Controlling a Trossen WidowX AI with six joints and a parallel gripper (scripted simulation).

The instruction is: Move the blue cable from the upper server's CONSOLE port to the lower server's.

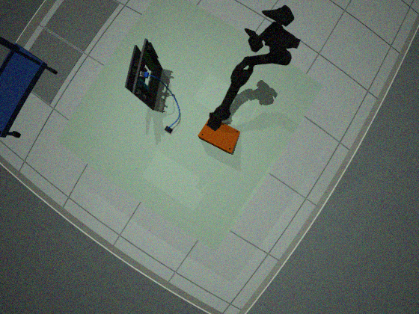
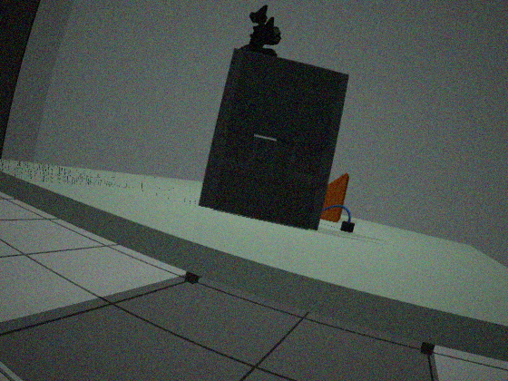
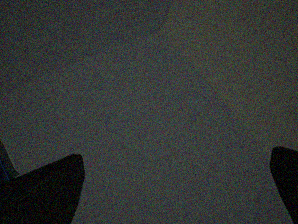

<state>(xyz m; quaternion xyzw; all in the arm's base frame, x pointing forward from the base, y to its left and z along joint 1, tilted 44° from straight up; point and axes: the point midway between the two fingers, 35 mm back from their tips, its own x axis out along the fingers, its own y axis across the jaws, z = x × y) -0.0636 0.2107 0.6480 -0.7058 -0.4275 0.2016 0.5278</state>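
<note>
A pale green tabletop [image 1: 176,179] [image 2: 254,245] carries the server rack [image 1: 154,98] [image 2: 272,141]; the blue plug [image 1: 146,75] sits at it, well apart from my fingers, which stand wide open around nothing. I can read no writing or labels.

The place reads as a technical workspace, perhaps a lab: a black robot arm [image 1: 235,84] and an open-faced server housing [image 1: 150,87] [image 2: 274,141] with a blue cable [image 1: 177,102] [image 2: 339,207] share a pale green counter [image 1: 176,179] [image 2: 254,245] above a tiled floor [image 1: 277,209] [image 2: 136,281].
</note>
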